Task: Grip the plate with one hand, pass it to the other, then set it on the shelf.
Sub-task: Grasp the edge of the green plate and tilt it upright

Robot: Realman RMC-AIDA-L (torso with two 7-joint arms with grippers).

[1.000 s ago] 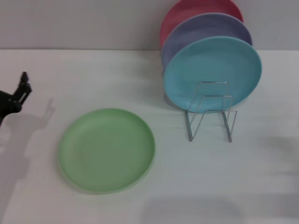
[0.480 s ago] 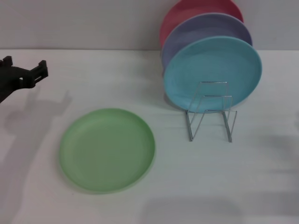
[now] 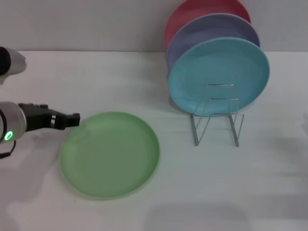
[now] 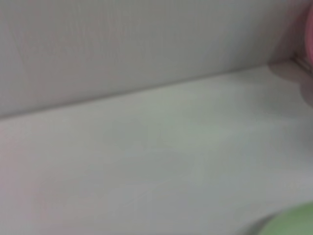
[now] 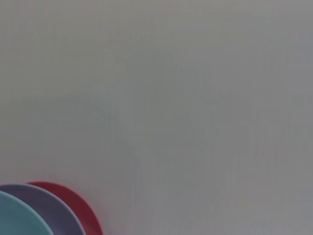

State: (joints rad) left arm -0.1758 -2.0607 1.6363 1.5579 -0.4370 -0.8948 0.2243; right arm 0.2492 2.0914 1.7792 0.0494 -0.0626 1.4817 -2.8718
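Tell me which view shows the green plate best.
The head view: the whole green plate lies flat on the table, with the left gripper at its rim. The left wrist view catches only a green sliver at the picture's edge. The right wrist view shows none of it.

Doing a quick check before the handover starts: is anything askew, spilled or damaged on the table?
Nothing stands out. The green plate lies flat and whole on the table, with the left gripper at its far-left rim. The blue plate, lavender plate and red plate stand upright in the wire rack. No spills show.
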